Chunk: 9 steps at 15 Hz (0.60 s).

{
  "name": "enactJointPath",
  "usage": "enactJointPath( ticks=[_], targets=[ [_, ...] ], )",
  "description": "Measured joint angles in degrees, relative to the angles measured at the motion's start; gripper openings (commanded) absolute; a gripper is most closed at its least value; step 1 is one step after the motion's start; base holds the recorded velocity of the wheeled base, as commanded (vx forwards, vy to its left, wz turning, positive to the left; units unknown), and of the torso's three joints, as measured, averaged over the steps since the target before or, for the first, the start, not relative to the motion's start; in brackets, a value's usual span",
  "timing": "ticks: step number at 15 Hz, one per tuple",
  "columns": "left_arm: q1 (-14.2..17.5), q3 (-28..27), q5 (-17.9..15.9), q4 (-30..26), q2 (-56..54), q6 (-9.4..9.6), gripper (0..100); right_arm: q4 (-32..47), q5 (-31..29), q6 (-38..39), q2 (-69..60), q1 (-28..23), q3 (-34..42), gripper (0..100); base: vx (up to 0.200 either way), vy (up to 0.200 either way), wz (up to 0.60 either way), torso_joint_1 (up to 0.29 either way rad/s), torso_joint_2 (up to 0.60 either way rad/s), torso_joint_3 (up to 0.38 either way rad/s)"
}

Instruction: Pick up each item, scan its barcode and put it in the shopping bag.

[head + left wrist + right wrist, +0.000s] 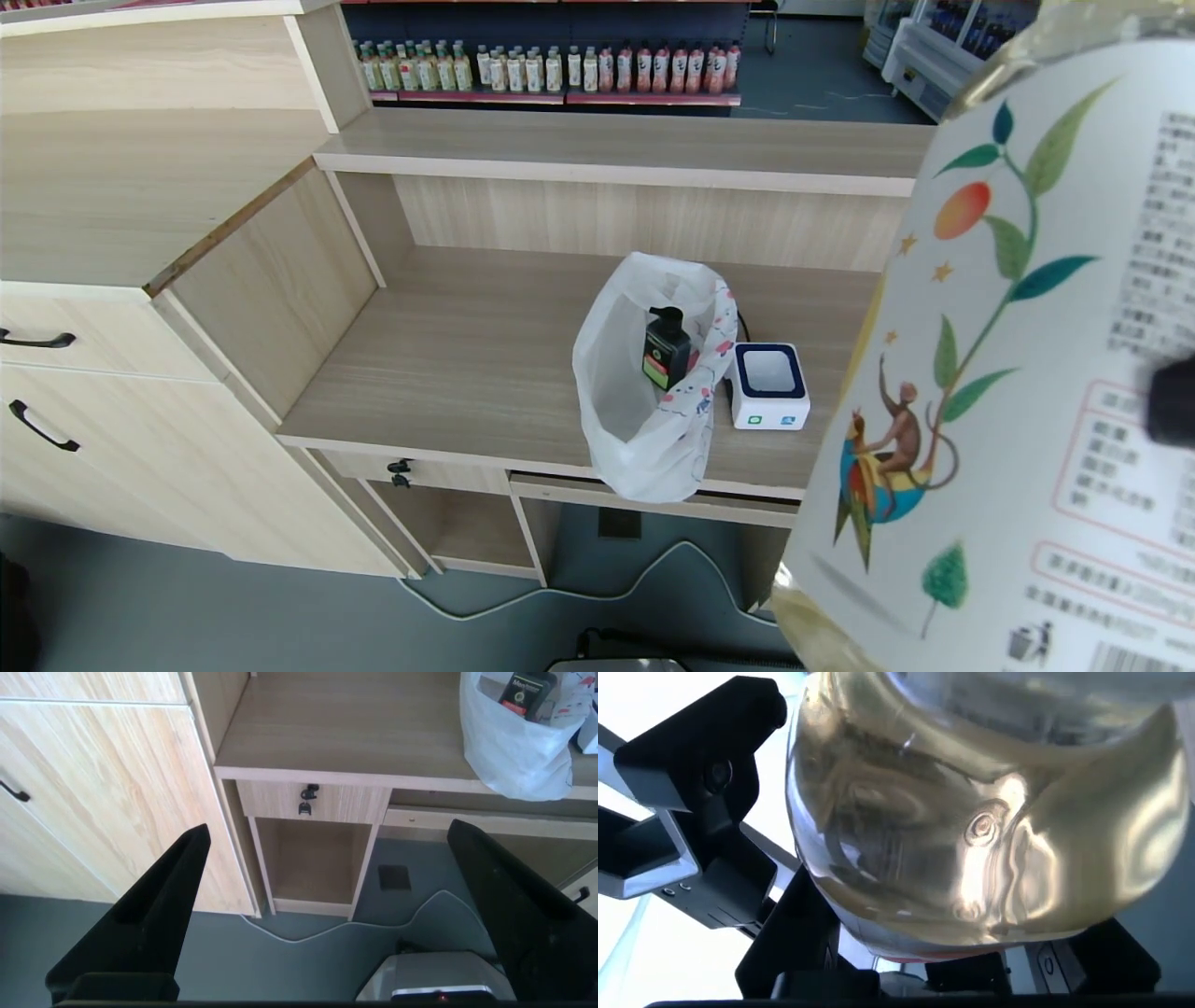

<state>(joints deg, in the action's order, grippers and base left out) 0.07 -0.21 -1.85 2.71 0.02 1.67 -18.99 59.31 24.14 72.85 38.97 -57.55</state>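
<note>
While pump bottle (pixel 666 350) sits in shopping bag (pixel 607 401), right claw (pixel 906 887) grips drink bottle (pixel 1008 373), scan and bagging pending; left claw (pixel 327 919) spread, empty.

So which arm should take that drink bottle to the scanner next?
Right. The right claw grips the drink bottle, raised on the side where the scanner sits. The left claw hangs open and empty, low in front of the counter.

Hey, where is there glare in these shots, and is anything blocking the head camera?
Head view: the bottle, close to the lens, hides the right side; bag and scanner are evenly lit. Right wrist view: bright glints on the bottle's base, liquid warping what lies behind. Left wrist view: the left fingers are dark silhouettes.
</note>
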Motion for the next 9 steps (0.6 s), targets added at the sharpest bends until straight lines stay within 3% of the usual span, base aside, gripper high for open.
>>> enactJointPath(
  ticks=[5,7,9],
  targets=[
    [0.0,0.0,0.02,0.0,0.0,-0.01,100,0.37,0.0,-3.58,-1.93,-5.07,1.71,0,0.0,0.0,0.0,0.0,0.0,0.0],
    [0.0,0.0,0.0,0.0,0.0,-0.01,100,1.65,-0.95,-13.87,-1.61,-13.04,1.88,0,0.0,0.0,0.0,0.0,0.0,0.0],
    [0.0,0.0,0.0,-0.02,0.0,-0.01,100,2.68,-3.17,-30.1,0.0,-21.97,1.88,0,0.0,0.0,0.0,0.0,0.0,0.0]
  ],
)
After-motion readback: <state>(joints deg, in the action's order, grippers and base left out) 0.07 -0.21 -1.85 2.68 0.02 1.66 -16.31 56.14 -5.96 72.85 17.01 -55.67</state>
